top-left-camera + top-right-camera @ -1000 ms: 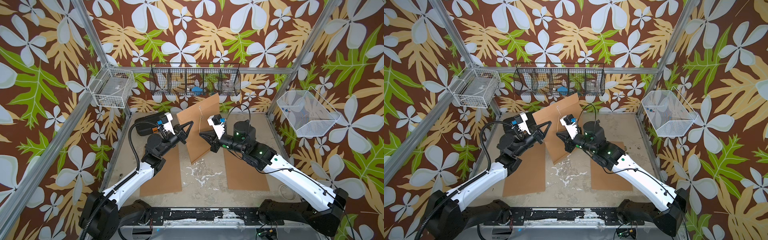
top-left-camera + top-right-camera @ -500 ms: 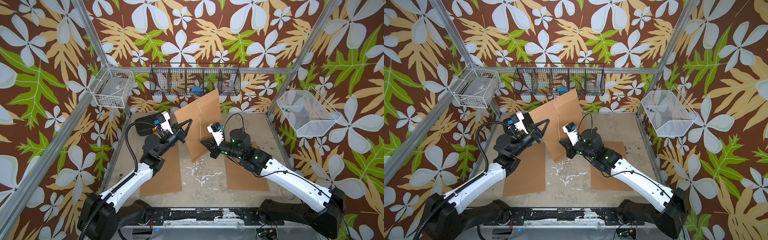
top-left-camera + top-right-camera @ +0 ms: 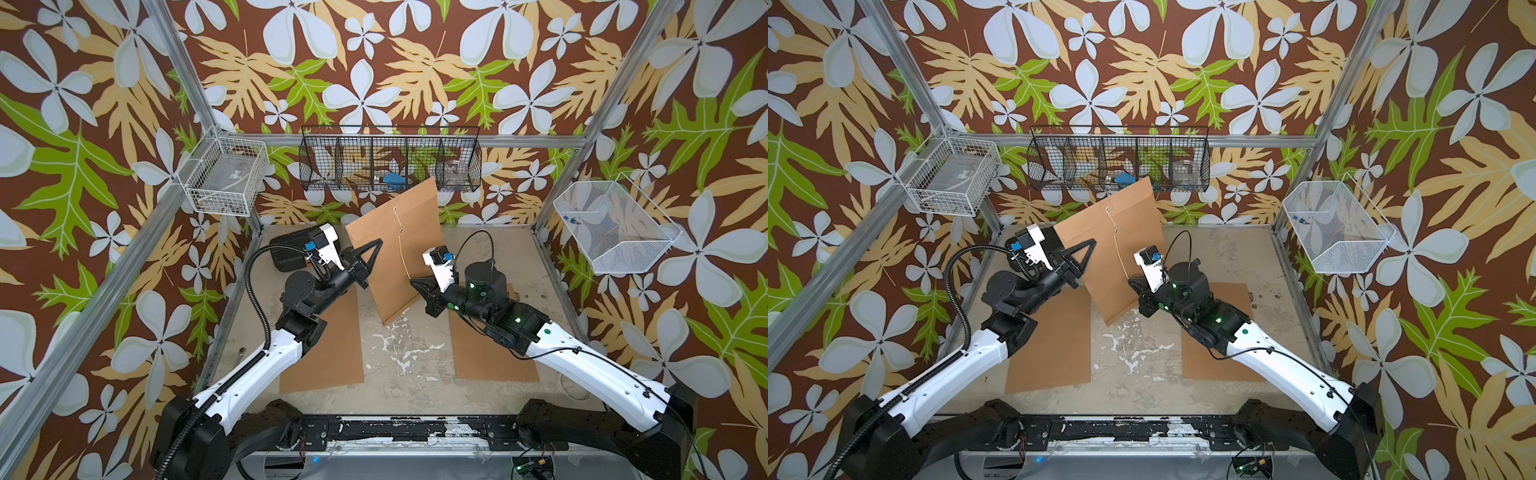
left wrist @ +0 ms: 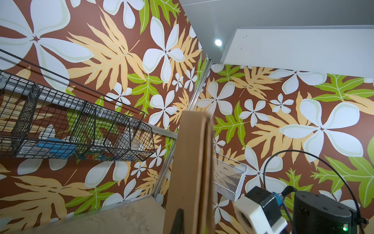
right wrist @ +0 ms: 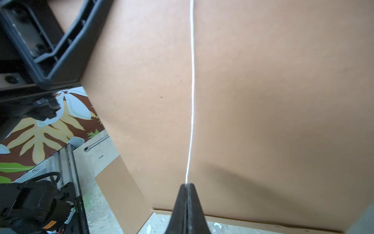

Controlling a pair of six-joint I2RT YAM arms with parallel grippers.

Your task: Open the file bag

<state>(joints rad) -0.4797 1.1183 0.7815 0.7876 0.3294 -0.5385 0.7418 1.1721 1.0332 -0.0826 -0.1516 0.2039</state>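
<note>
Brown file bag [image 3: 395, 253] upright toward the worktop's [image 3: 407, 374] back edge, at centre. The right wrist view shows the string [image 5: 191, 91] nipped between the fully closed jaws of the right gripper [image 5: 187, 186]. Both top views show the left gripper [image 3: 376, 246] clamped tight on the bag's side edge.

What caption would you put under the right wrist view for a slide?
Right gripper shut on the white string that runs down the face of the brown file bag.
</note>
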